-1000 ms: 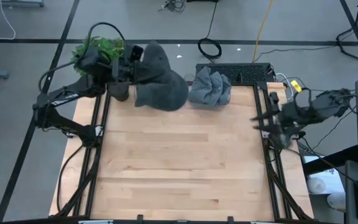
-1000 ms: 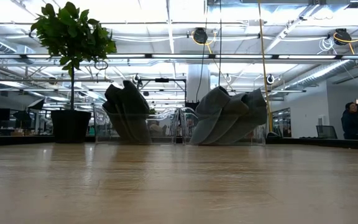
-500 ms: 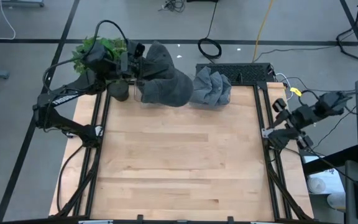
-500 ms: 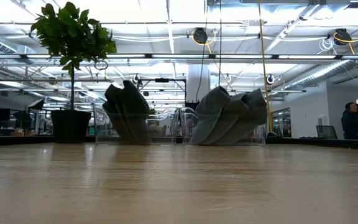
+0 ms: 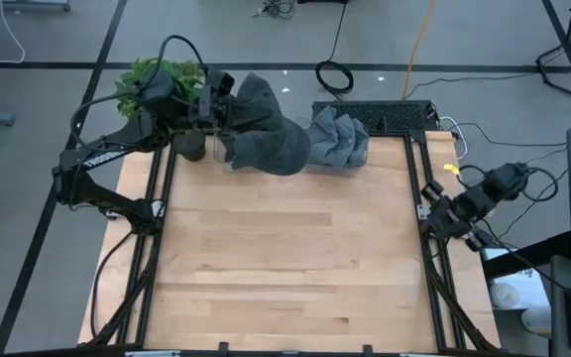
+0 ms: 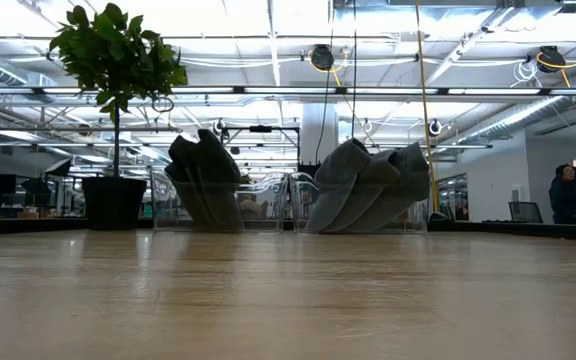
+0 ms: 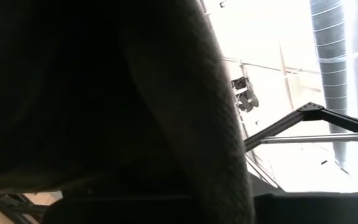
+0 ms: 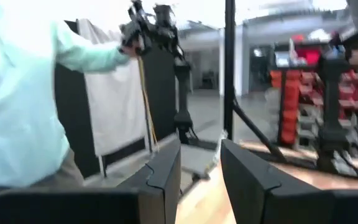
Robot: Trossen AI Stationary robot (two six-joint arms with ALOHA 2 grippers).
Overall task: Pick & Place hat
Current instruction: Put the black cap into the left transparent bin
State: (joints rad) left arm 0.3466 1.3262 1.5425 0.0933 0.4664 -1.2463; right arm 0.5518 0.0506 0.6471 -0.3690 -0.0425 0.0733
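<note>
A dark grey hat [image 5: 266, 134] is held high above the table's far left, over a clear bin [image 6: 230, 208]; it is out of the low view [image 6: 203, 180]. My left gripper [image 5: 218, 111] is at the hat's left side, and dark cloth [image 7: 104, 93] fills its wrist view. A lighter grey hat [image 5: 337, 139] stands just right of it in a second clear bin [image 6: 368, 185]. My right gripper [image 8: 201, 180] is open and hangs off the table's right edge [image 5: 432, 208], touching nothing. My left gripper is shut on the dark grey hat at its left side [image 5: 231, 119], coming level from the table's left. The cloth itself hides the fingers, so which part and how many layers cannot be told. The hat is in the air, well above the bin.
A potted plant [image 5: 157, 79] stands off the far left corner, right behind my left arm. A keyboard [image 5: 375, 111] lies past the far edge. A person in a pale shirt [image 8: 17, 93] is near my right arm, another [image 6: 566, 195] far off. Bare wood [image 5: 285, 258] spans the middle.
My left gripper moved a little toward the table's right and far edge, and the dark grey hat shifted with it, ending closer to the lighter hat. My right arm moved toward the near side and a little toward the table's right and turned.
</note>
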